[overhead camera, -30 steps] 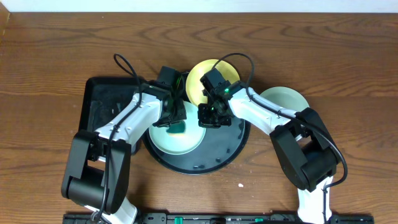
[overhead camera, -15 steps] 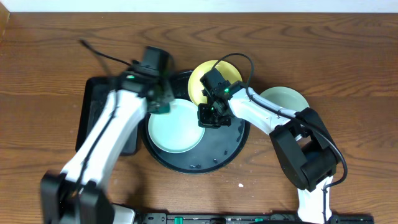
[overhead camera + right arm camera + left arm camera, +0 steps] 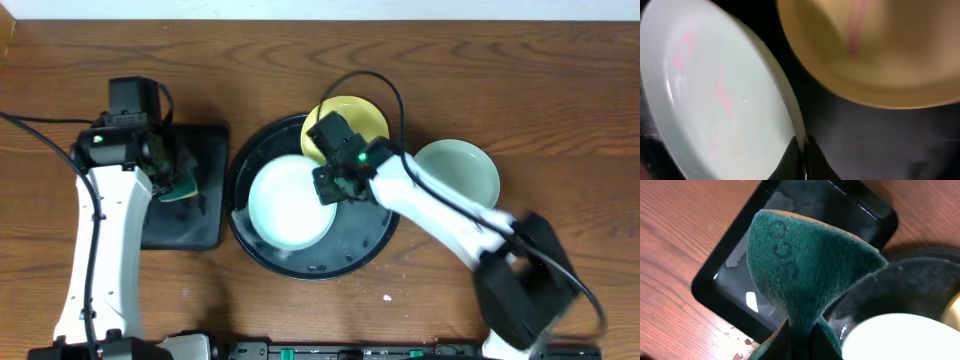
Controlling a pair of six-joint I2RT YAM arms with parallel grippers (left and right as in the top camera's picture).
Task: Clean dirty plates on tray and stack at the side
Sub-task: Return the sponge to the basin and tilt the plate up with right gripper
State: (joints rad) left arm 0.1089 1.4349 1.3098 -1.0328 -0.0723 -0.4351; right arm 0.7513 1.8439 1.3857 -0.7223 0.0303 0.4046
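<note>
A pale mint-blue plate (image 3: 285, 203) is held up above the round black tray (image 3: 350, 250); faint pink smears show on it in the right wrist view (image 3: 715, 95). My right gripper (image 3: 330, 185) is shut on this plate's right rim (image 3: 801, 142). A pale yellow plate (image 3: 365, 115) with a reddish streak (image 3: 855, 30) rests on the tray's far rim. A second mint plate (image 3: 460, 175) sits on the table to the right. My left gripper (image 3: 172, 178) is shut on a teal sponge (image 3: 805, 265) above the rectangular black tray (image 3: 195, 215).
The rectangular black tray (image 3: 740, 270) is wet, with water drops on the wood beside it. Brown wooden table (image 3: 500, 60) all round. A small white crumb (image 3: 388, 297) lies on the table near the front.
My left arm has swung left with the sponge, off the mint plate and over the rectangular tray. My right gripper keeps its hold on the plate's rim; the right arm has shifted.
</note>
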